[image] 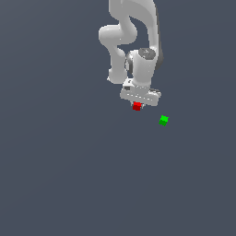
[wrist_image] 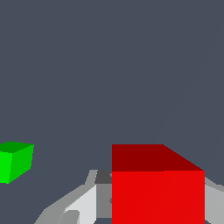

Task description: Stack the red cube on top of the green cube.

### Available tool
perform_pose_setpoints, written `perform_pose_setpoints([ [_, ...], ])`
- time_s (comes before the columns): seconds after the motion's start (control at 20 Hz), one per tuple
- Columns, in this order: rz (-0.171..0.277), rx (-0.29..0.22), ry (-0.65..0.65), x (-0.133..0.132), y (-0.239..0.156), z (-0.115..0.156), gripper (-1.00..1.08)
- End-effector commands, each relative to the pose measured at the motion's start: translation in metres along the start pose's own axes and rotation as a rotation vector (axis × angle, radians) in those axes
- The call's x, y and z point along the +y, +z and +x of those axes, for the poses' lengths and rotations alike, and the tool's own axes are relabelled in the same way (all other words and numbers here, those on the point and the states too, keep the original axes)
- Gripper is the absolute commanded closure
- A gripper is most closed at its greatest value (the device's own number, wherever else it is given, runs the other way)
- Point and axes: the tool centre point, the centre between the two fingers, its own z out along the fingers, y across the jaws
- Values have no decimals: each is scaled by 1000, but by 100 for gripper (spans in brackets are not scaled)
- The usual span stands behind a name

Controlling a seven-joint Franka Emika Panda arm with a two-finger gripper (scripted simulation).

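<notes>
Wrist view, nearest the camera: the red cube (wrist_image: 157, 197) fills the lower part of the frame, its bright front face and darker top face both visible. Pale grey fingers (wrist_image: 81, 203) of the claw (wrist_image: 153, 205) flank it on either side, and the cube sits between them, so the claw appears closed on the cube; the contact surfaces themselves are hidden behind the cube. Farther off in the same view, the green cube (wrist_image: 15, 161) rests alone on the dark grey surface (wrist_image: 113, 65), well apart from the red cube and cut by the frame edge.

Exterior view: the white Panda arm (image: 131, 32) descends from the upper edge of the frame and ends in the claw (image: 137, 105), whose broad white body lies just above the red cube (image: 137, 107) in the frame. Most of the red cube shows beneath the claw. The green cube (image: 163, 120) lies near it, toward the exterior view's right and slightly lower in the frame, touching neither the claw nor the red cube. Whether the red cube is resting on the surface (image: 69, 175) or raised off it cannot be told from either view.
</notes>
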Motion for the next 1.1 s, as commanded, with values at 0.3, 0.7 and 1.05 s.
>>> perform_pose_setpoints([
  [0.3,0,-1,0,-14,5,-3,108],
  [0.7,1,-1,1,-65,22,-12,108],
  [1.05,1,-1,1,-124,42,-21,108],
])
